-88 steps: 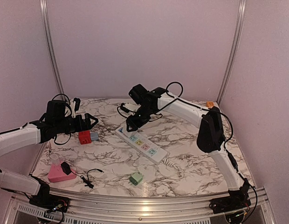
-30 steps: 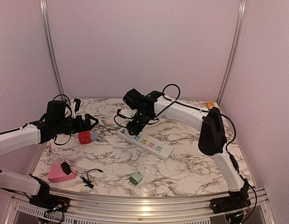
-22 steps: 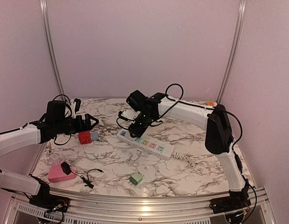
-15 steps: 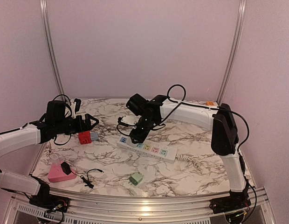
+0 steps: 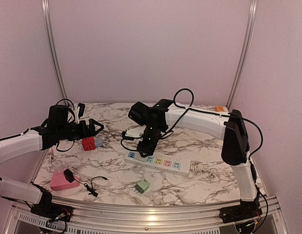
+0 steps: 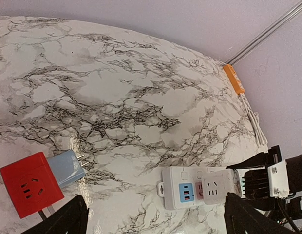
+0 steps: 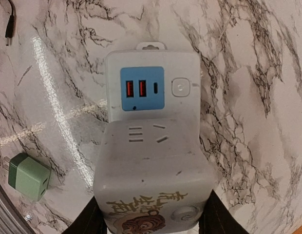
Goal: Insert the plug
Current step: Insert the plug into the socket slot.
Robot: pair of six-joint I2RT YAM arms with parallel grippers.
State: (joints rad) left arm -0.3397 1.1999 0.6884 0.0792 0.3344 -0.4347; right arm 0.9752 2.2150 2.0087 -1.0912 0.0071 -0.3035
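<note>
1. My right fingers [image 7: 92, 222] were clamped on the grey cube plug [image 7: 151, 180], which lay directly over the power strip [image 7: 187, 63], just behind its blue USB end.
2. The strip's long axis ran back under the plug toward my wrist. I could not tell whether the pins were seated.
3. My left fingers [image 6: 66, 220] hung spread wide, well apart from the strip, beside a red cube [image 6: 29, 184].
4. The marble desk [image 5: 204, 141] lay flat, and a green adapter [image 7: 28, 176] sat near the strip.

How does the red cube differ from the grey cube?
The red cube lies free on the table, a blue block at its side; the grey cube is clamped between the right gripper's fingers over the power strip. Only the grey cube bears lettering. Both show socket slots.
</note>
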